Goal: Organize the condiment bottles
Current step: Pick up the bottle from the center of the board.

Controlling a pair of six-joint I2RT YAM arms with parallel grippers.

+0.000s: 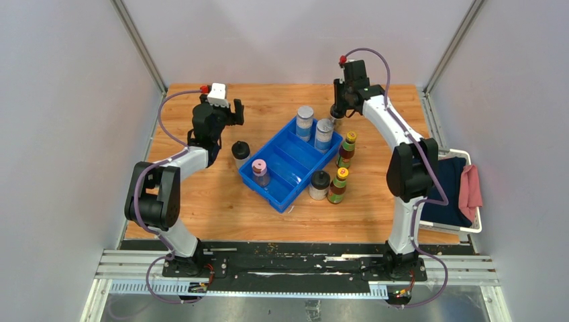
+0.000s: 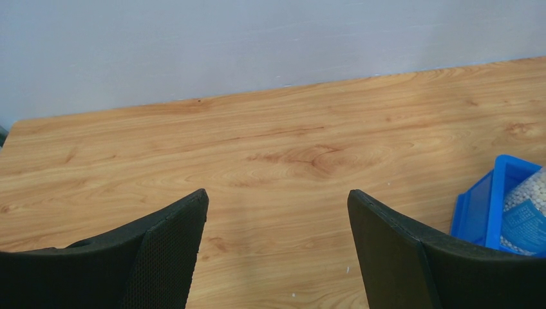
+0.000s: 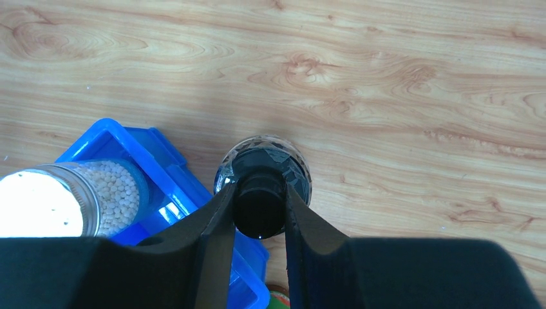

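Observation:
My right gripper (image 3: 259,193) (image 1: 335,113) is shut on the black cap of a clear glass bottle (image 3: 270,151), just outside the far right corner of the blue tray (image 1: 282,144) (image 3: 161,161). Two grey-lidded jars (image 1: 305,121) (image 1: 324,133) of white beads stand in the tray's far end; one of them shows in the right wrist view (image 3: 109,193). A pink-lidded jar (image 1: 260,172) stands in the near left compartment. A black-lidded jar (image 1: 240,151) stands left of the tray. My left gripper (image 1: 235,111) (image 2: 277,199) hangs open over bare wood, holding nothing.
Right of the tray stand two tall bottles with yellow-red caps (image 1: 347,149) (image 1: 338,184) and another black-lidded jar (image 1: 319,184). A white basket (image 1: 470,225) with dark and pink cloths sits at the table's right edge. The tray's corner (image 2: 480,206) shows in the left wrist view.

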